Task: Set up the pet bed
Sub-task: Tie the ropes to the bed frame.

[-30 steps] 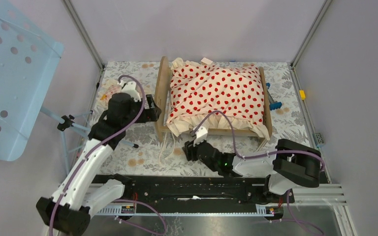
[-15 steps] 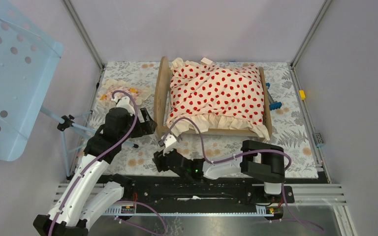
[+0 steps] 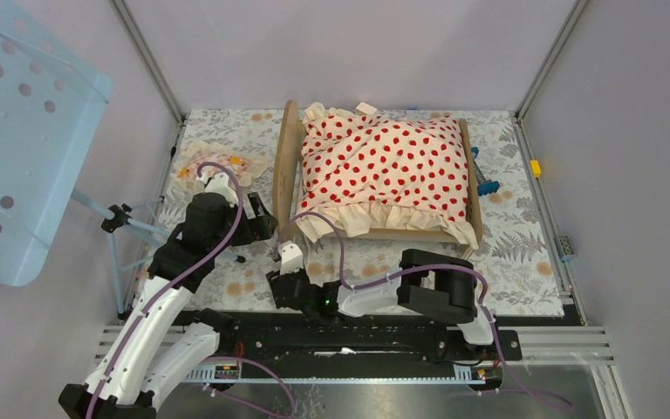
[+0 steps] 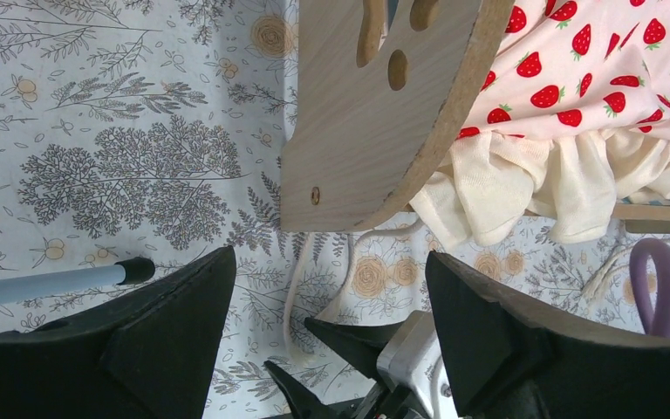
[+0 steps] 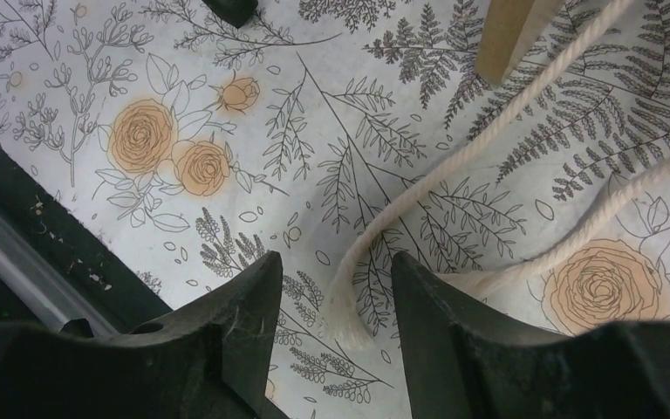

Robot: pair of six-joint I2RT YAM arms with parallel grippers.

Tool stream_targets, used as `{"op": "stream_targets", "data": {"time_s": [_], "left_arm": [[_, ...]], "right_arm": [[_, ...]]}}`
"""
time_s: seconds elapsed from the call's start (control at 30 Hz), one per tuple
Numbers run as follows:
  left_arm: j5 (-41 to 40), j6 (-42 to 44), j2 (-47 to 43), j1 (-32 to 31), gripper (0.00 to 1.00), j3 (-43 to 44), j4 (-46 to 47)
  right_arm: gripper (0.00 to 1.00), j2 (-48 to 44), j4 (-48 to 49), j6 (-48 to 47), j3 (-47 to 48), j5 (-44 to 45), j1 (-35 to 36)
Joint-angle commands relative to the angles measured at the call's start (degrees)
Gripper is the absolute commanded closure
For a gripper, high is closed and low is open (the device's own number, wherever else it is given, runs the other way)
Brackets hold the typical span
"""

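Soft, even light is washing down from above, only throwing faint shadows under the pet bed (image 3: 284, 166). Both wrist views are looking sharp on the floral mat (image 5: 227, 131), while the left gripper (image 4: 330, 255) up close is coming out dark and nearly featureless.

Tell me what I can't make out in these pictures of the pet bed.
Mattress: top view, covered by the strawberry-print blanket on the pet bed.
Headboard cutouts: left wrist view, cut off by the top edge.
Blue object beside the footboard: top view, too small to identify.
Cord: right wrist view, runs off the frame's edges.
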Motion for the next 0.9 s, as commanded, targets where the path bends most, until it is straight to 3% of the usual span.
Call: {"op": "stream_targets", "data": {"time_s": [0.0,0.13,0.3,0.5,0.87], "left_arm": [[-1.1,-0.5,-0.7,0.2,0.14,0.1,1.1],[-1.1,-0.5,-0.8,0.3,0.14,0.1,1.2],[-1.0,-0.5,-0.7,0.3,0.14,0.2,1.4],[-0.8,-0.8,-0.5,0.3,0.14,-0.2,1.9],[-0.8,-1.0,-0.6,0.3,0.14,-0.3,2.1]], "right_arm": [[0.44,1.9,-3.5,1.5,2.8,-0.4,0.2],[0.46,2.8,-5.4,0.3,3.5,-1.4,0.3],[0.59,2.5,-9.6,-1.1,3.3,-1.2,1.2],[0.63,2.2,-14.1,-2.7,2.3,-0.6,4.0],[0.90,-0.6,-12.7,-4.5,-0.2,2.4,5.1]]}}
